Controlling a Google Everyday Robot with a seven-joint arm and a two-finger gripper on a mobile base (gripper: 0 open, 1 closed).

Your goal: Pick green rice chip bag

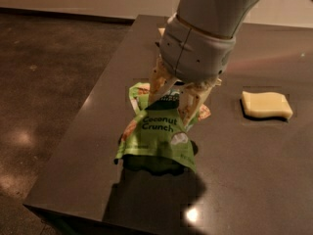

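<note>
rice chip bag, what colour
Light green, dark lettering; camera view. The gripper clamps the bag near its top.

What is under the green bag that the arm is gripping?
Only the dark table and a shadow show beneath the green rice chip bag, which the gripper pinches from above. The patch directly behind the bag is covered, so it cannot be seen.

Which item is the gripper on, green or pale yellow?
The green rice chip bag, lettered "Coconut Crunch": the gripper pinches its top. The pale yellow piece lies apart on the table, to the right.
</note>
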